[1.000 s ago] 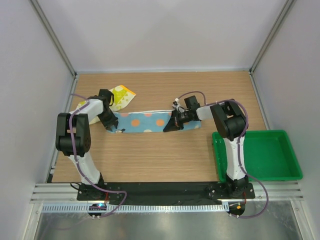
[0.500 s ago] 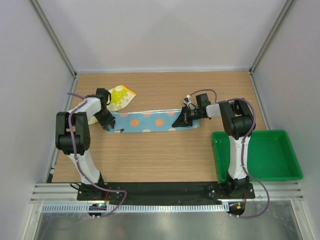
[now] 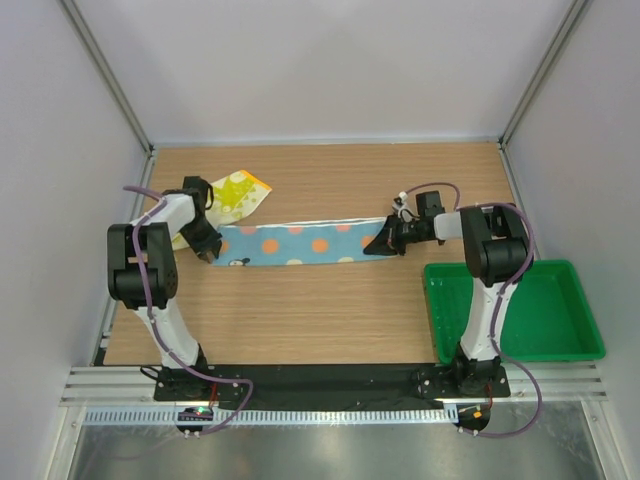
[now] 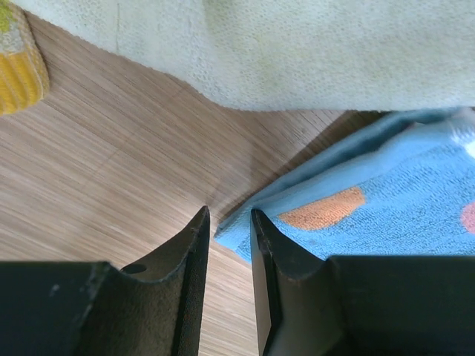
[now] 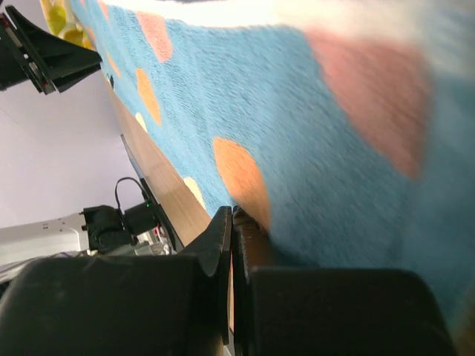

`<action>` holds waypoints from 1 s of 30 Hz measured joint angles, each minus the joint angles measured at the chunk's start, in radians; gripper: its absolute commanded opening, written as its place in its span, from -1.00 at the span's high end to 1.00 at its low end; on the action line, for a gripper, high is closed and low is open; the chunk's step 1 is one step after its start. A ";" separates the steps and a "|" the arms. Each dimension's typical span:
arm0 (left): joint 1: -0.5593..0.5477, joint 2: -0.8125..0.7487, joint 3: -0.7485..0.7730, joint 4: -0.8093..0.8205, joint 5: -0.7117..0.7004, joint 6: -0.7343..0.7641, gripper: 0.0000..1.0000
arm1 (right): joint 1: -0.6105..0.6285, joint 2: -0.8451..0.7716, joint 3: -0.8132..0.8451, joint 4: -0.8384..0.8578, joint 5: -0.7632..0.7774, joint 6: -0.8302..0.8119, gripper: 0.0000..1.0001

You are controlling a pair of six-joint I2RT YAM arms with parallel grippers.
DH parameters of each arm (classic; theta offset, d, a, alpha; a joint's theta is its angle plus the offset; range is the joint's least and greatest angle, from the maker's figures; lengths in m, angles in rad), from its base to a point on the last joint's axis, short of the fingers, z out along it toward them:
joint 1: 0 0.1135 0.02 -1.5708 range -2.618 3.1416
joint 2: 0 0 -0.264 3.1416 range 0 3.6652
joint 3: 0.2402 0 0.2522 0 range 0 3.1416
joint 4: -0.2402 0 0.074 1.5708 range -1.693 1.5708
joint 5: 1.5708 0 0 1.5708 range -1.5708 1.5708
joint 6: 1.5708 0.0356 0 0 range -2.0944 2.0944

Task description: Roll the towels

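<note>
The blue towel (image 3: 300, 243) lies flat on the bench (image 3: 330, 320) as a long narrow strip, running left to right between the two arms. It is soft looped terry, light blue with round orange and cream dots. Its near left corner shows a doubled edge. A small dark mark sits by its lower left edge, too small to read.

The yellow towel (image 3: 240, 192) lies crumpled near the far left of the bench, just beyond the blue strip's left end. It is pale terry with lime-green patches and an orange corner. In the left wrist view its nap looks fine and pebbled.

The left tool (image 3: 207, 252) sits low at the left end of the blue strip. Its matte black wedge fingers (image 4: 194, 245) are spread by a narrow gap, with wood grain showing between them. The towel's corner lies at the mouth of that gap, and I cannot tell whether either finger touches it.

The right tool (image 3: 384, 245) is at the strip's right end, its fingers pressed together over the blue cloth and pinching nothing visible.

The bench is pale wood-grain laminate. A glossy green plastic tray (image 3: 520, 310) with a raised rim sits at the near right, well apart from both towels.
</note>
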 measured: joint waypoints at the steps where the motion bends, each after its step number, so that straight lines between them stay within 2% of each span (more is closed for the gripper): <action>1: 0.005 0.002 0.000 -0.002 0.000 0.000 0.42 | -0.012 -0.014 -0.022 0.011 0.005 0.004 0.98; 7: 0.010 0.008 0.008 -0.011 0.001 -0.001 0.43 | -0.067 -0.069 -0.083 0.024 0.055 0.031 0.98; 13: 0.010 0.009 0.009 -0.013 0.000 -0.005 0.45 | -0.079 -0.151 -0.089 -0.044 0.213 0.023 0.92; 14: 0.010 0.009 0.009 -0.013 0.000 -0.005 0.46 | -0.079 -0.167 -0.085 -0.072 0.250 0.019 0.91; 16: 0.010 0.009 0.010 -0.014 0.000 -0.005 0.45 | -0.080 -0.193 -0.067 -0.132 0.315 0.012 0.73; 20: 0.011 -0.003 0.010 -0.024 -0.007 0.000 0.25 | -0.081 -0.262 -0.013 -0.272 0.452 -0.004 0.25; 25: 0.011 -0.070 0.047 -0.072 -0.026 0.029 -0.22 | -0.080 -0.410 0.074 -0.427 0.612 -0.012 0.21; 27: 0.011 -0.110 0.079 -0.083 -0.026 0.040 -0.35 | -0.078 -0.469 0.100 -0.468 0.652 -0.010 0.16; 30: 0.011 -0.185 0.111 -0.086 -0.024 0.057 -0.39 | -0.069 -0.543 0.110 -0.511 0.697 0.005 0.05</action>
